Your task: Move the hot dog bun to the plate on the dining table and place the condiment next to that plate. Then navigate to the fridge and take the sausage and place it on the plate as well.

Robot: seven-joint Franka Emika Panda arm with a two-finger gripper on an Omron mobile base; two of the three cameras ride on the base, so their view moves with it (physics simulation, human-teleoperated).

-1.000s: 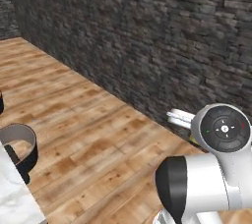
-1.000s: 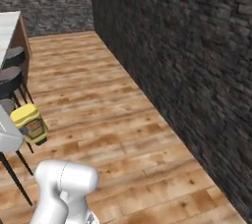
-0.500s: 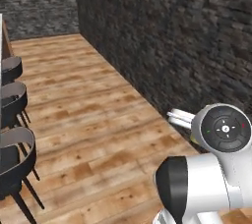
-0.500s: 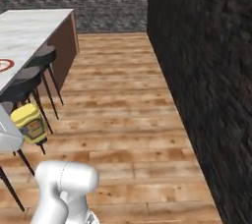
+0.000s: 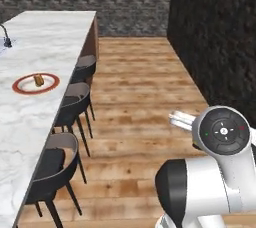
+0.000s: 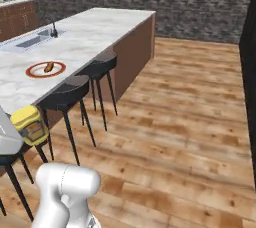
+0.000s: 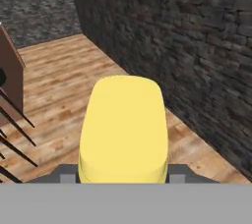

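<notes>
Item one: the condiment (image 7: pixel 123 129), a yellow bottle. In your hand view it sat right at the claw (image 7: pixel 123 176), broad and upright between the two dark finger tips, whose grey ends showed at either side of its base. Your claw was clamped on it. In your right base view the same bottle (image 6: pixel 31 124) hung at the lower left, yellow body with a darker label, carried above the wooden floor (image 6: pixel 170 137) and just beside the nearest stool.

Item two: the plate (image 5: pixel 36 83), round, white, red-orange rim. You could see it lying flat on the bench (image 5: pixel 35 117), the long white marble slab with grey veins, well apart from the bottle. In the right base view it lay on the slab between the sink and the near end.

Item three: the hot dog bun (image 5: pixel 38 79), small and orange-tan. It lay on the plate, inside the rim.

Item four: stools (image 5: pixel 75 104), dark seats on thin dark legs, three ranged along the bench's near side in your left base view.

Item five: a sink (image 6: pixel 31 42) sunk in the far part of the slab, with a small dark tap (image 6: pixel 54 31) beside it.

Item six: a dark stone wall (image 7: pixel 197 46) closed the room to the right and behind the bench.
</notes>
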